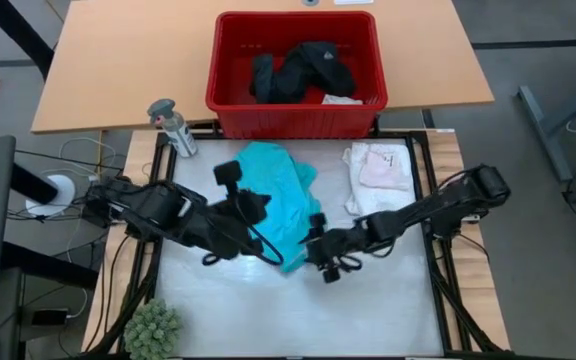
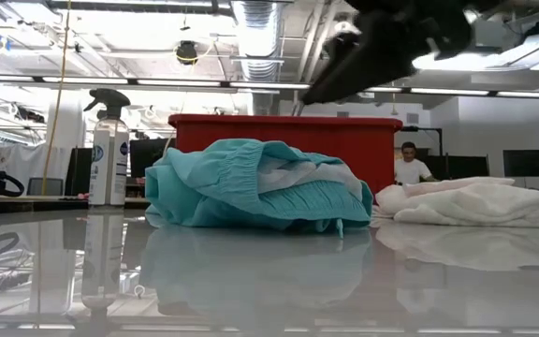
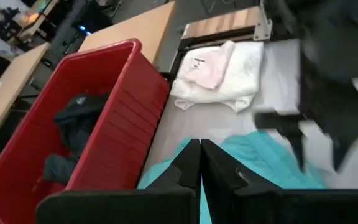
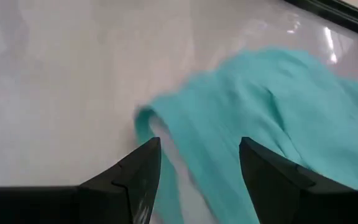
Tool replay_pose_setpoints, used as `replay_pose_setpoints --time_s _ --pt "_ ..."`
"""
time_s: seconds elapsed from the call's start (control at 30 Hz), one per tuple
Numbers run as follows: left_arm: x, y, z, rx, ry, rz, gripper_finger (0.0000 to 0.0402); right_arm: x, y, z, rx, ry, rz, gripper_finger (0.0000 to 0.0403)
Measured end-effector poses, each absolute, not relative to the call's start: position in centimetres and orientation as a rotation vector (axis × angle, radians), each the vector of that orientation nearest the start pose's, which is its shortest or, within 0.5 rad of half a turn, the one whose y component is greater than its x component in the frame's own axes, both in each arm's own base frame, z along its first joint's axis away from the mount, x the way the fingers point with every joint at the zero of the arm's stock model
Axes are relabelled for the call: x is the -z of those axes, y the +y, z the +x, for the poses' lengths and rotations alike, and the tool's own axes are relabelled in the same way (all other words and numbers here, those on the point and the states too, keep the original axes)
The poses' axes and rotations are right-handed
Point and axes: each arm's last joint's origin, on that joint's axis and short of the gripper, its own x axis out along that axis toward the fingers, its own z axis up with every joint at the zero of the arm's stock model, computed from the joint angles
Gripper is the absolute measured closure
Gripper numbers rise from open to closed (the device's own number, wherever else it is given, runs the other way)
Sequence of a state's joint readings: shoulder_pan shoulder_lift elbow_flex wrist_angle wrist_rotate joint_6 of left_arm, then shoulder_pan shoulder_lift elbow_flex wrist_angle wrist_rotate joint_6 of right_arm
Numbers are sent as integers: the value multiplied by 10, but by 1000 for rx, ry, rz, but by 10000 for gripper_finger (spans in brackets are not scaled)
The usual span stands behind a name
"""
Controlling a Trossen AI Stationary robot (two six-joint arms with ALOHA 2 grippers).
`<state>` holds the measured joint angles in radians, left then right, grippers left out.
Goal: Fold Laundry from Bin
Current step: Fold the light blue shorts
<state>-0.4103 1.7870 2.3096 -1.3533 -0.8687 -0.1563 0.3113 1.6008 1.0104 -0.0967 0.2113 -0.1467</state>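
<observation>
From above, you see the turquoise shirt [image 1: 273, 195] lying crumpled on the white counter [image 1: 268, 310], just in front of the red bin [image 1: 295, 112], which stands on the wooden surface beyond. Inside the bin you can make out black clothing [image 1: 293, 70] and a small pale piece [image 1: 343, 99] near its front right corner. To the right of the shirt, apart from it, lies a white top [image 1: 368, 185] with a pale pink piece [image 1: 386, 168] resting on it.

Your left claw [image 1: 260, 208] sits over the middle of the shirt; in the left wrist view its two fingers [image 3: 185, 168] are pressed together, clenched on nothing you can see between them, with the shirt [image 3: 260, 155] below and the bin [image 3: 114, 124] alongside.

Your right claw [image 1: 320, 262] hangs at the shirt's near edge. In the right wrist view its fingers [image 4: 138, 168] stand wide apart, released, straddling a narrow tail of turquoise fabric [image 4: 253, 143]; you cannot tell whether either finger touches the cloth.

At counter level, the shirt [image 2: 255, 192] shows as a bunched mound with a paler lining visible in its folds, the white top [image 2: 471, 201] beside it, and the bin [image 2: 288, 140] behind. A spray bottle [image 1: 173, 127] stands at the bin's left, and a small green plant [image 1: 153, 330] sits at the counter's near left corner. A person [image 2: 410, 164] sits in the room beyond.
</observation>
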Motion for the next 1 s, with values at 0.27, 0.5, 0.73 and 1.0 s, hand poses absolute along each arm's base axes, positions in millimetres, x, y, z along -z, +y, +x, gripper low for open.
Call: replay_pose_setpoints --time_s 0.27,0.5,0.73,1.0 --pt "-492 -103 270 -461 563 244 401 -199 132 371 -165 711 -423 164" --pt "-494 -120 254 -390 563 248 401 -176 128 392 -25 909 -561 164" --pt "-489 -130 241 -388 599 318 401 -181 135 390 -74 1019 -606 164" --pt "-487 -131 234 -429 613 353 401 -192 132 392 -79 1048 -664 164"
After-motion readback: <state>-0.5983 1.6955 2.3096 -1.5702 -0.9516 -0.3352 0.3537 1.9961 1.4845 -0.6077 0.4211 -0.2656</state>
